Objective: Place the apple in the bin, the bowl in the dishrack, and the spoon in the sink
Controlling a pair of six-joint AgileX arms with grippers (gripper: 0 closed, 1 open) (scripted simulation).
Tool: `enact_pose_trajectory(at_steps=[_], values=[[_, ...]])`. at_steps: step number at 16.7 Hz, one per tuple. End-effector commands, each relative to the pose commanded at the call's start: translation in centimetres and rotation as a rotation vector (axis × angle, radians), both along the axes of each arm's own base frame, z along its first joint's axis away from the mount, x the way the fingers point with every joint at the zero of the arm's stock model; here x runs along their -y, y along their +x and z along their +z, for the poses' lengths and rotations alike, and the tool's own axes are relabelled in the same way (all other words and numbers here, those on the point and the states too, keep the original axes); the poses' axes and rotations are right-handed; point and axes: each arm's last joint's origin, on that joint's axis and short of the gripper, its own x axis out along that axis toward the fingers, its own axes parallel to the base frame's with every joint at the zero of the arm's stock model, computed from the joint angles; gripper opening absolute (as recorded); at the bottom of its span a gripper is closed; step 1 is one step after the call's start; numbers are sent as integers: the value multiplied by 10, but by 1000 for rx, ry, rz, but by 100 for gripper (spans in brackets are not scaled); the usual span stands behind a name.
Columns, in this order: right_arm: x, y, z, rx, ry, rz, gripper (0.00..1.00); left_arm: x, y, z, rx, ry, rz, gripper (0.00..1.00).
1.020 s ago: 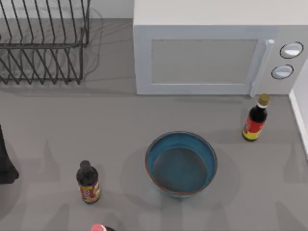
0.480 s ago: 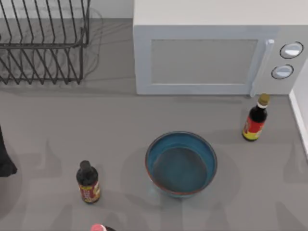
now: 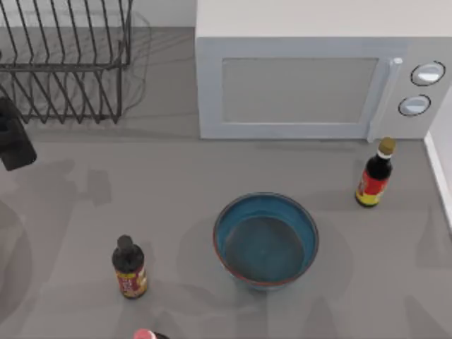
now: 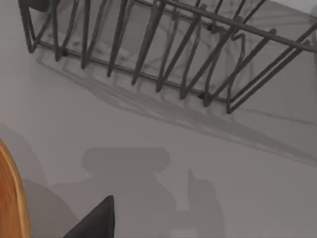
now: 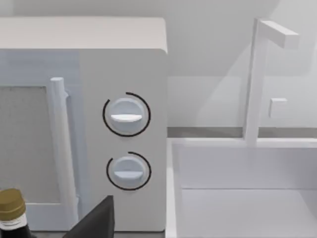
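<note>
Even, bright rendered light; soft overlapping shadows lie on the table (image 3: 176,169) beneath the dishrack (image 3: 63,63).

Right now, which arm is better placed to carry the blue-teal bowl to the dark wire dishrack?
Probably the left. The left gripper hangs at the table's left edge just in front of the dark wire dishrack, so that side suits the drop-off. The blue-teal bowl with the reddish-brown rim sits mid-table, untouched.

Blue-teal bowl (image 3: 265,241) sits upright mid-table; wire dishrack (image 3: 63,60) far left.
</note>
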Motion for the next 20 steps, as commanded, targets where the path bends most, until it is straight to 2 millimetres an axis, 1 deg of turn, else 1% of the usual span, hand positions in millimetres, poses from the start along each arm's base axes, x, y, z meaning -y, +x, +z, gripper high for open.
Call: enact_pose_trajectory(at_steps=[2, 5, 7, 8, 10, 12, 14, 17, 20], values=[[0, 0, 0, 0, 0, 0, 100, 16, 39, 12, -188, -35, 9, 100], [0, 0, 0, 0, 0, 0, 100, 54, 98, 12, -455, -44, 19, 100], [0, 0, 0, 0, 0, 0, 100, 87, 129, 7, -601, -29, 17, 100], [0, 0, 0, 0, 0, 0, 100, 106, 142, 3, -664, -16, 12, 100], [0, 0, 0, 0, 0, 0, 100, 147, 160, -6, -770, 16, -5, 100], [0, 0, 0, 0, 0, 0, 100, 191, 169, -17, -855, 55, -31, 100], [0, 0, 0, 0, 0, 0, 100, 235, 168, -29, -919, 96, -66, 100], [0, 0, 0, 0, 0, 0, 100, 294, 152, -38, -972, 145, -136, 100], [0, 0, 0, 0, 0, 0, 100, 338, 129, -41, -987, 174, -212, 100]])
